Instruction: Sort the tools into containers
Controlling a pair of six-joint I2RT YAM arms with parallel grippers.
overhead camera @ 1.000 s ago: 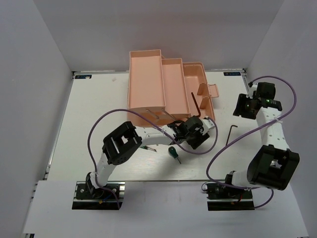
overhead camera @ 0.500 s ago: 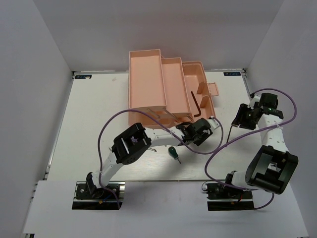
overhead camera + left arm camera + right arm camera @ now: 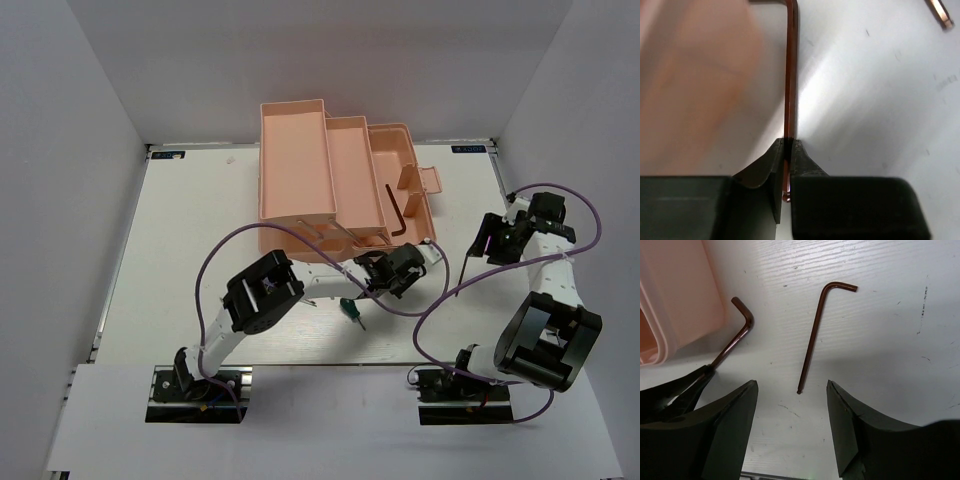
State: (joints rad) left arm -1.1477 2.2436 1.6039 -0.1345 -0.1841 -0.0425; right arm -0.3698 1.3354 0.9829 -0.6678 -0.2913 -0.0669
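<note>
My left gripper [image 3: 402, 256] [image 3: 788, 143] is shut on the long shank of a thin dark L-shaped hex key [image 3: 398, 212] [image 3: 791, 75], held beside the right end of the peach-pink toolbox [image 3: 330, 170] [image 3: 695, 75]. A second hex key [image 3: 813, 335] [image 3: 466, 266] lies flat on the white table. My right gripper [image 3: 791, 385] [image 3: 488, 240] is open just above it, with the key's straight end between the fingers. The held key also shows in the right wrist view [image 3: 735, 340]. A green-handled screwdriver [image 3: 349, 308] lies on the table near the left arm.
The toolbox stands open with its tiers folded out at the back middle, and its wall [image 3: 680, 295] sits left of the right gripper. Purple cables [image 3: 440, 300] loop over the table between the arms. White walls enclose the table.
My right gripper has moved nearer and down to the hex key on the table. My left gripper has shifted a little and closed on its hex key.
</note>
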